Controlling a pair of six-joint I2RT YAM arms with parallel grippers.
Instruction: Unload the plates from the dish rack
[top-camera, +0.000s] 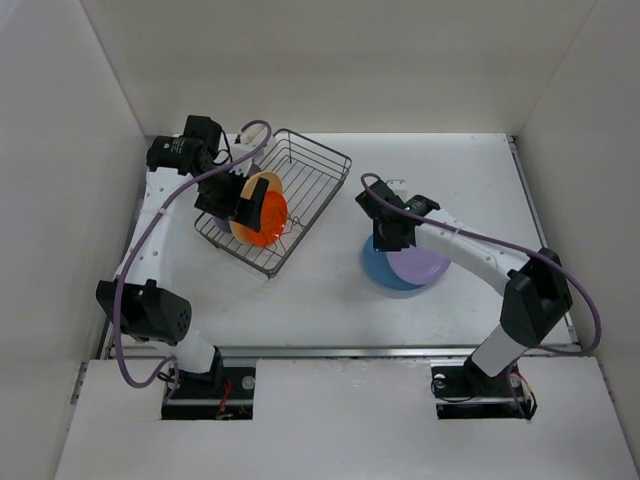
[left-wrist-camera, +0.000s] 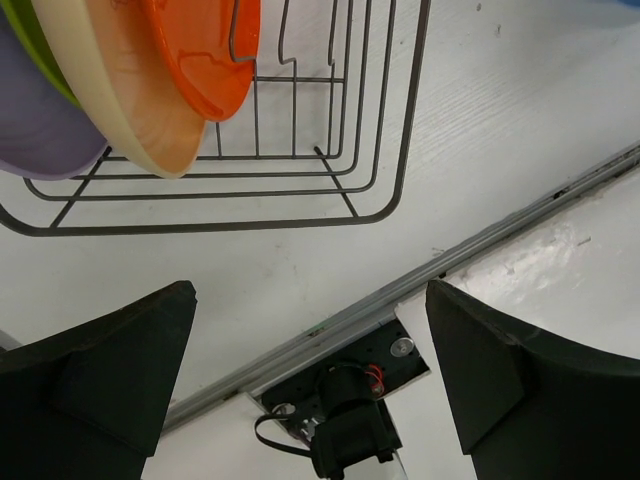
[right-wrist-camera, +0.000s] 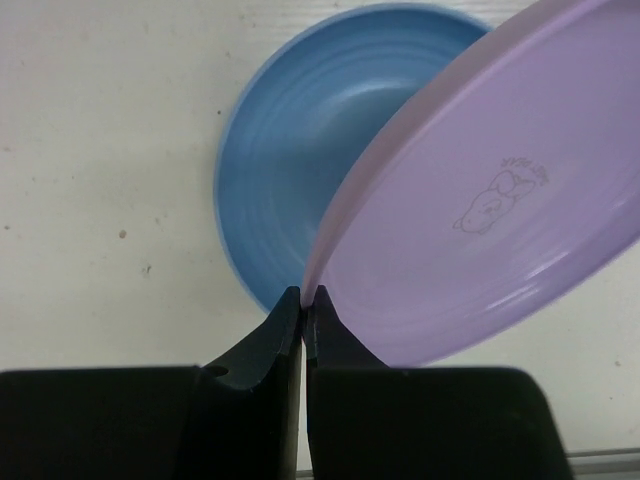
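Plates are leaning together in the dish rack (top-camera: 318, 170) on the left of the table (top-camera: 300, 300), the orange plate (left-wrist-camera: 205, 50) in front of the tan plate (left-wrist-camera: 130, 110). We are holding our left gripper (left-wrist-camera: 308, 300) spread wide near them, gripping nothing. With our right gripper (right-wrist-camera: 303, 297) we are pinching the lavender plate (right-wrist-camera: 480, 200) by its rim, tilted over the blue plate (right-wrist-camera: 290, 170) lying on the table.
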